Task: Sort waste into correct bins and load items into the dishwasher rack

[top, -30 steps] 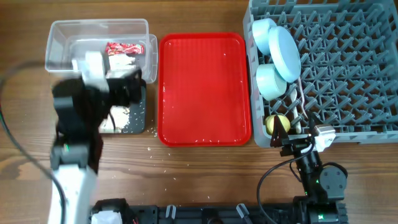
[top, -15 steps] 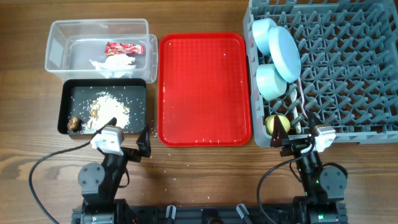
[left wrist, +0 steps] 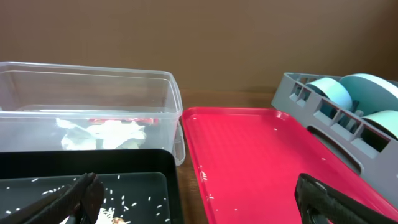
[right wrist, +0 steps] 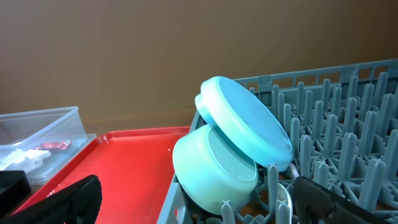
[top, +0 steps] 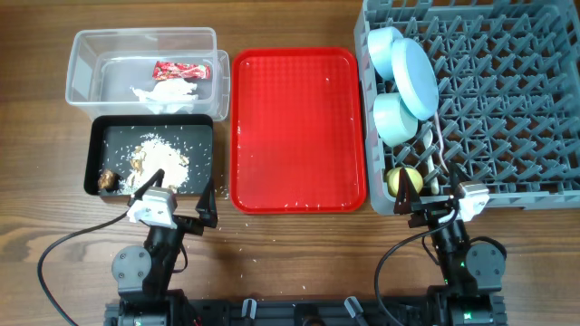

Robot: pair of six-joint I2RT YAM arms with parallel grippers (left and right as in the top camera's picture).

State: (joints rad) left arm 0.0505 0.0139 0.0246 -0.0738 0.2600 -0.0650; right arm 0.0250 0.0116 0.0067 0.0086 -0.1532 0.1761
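The red wrapper [top: 179, 70] and white tissue [top: 163, 93] lie in the clear bin [top: 86, 45]. Rice with brown lumps [top: 156, 161] lies in the black bin [top: 100, 136]. The grey rack [top: 526, 192] holds the blue plate [top: 419, 77], two bowls [top: 385, 50] [top: 395, 118], the yellow cup [top: 399, 178] and white cutlery [top: 433, 181]. My left gripper [top: 177, 195] is open and empty at the black bin's front edge; the left wrist view shows its jaws [left wrist: 199, 202] wide apart. My right gripper [top: 426, 201] is open and empty at the rack's front left corner, facing the plate [right wrist: 249, 118] and a bowl [right wrist: 211, 162].
The flat red tray [top: 297, 127] lies between the bins and the rack, with a few rice grains on it. Loose grains dot the wood in front of the black bin [top: 227, 235]. Both arm bases sit at the table's front edge.
My left arm has drawn back from over the bins to the table's front edge, uncovering both bins. The right arm has not moved.
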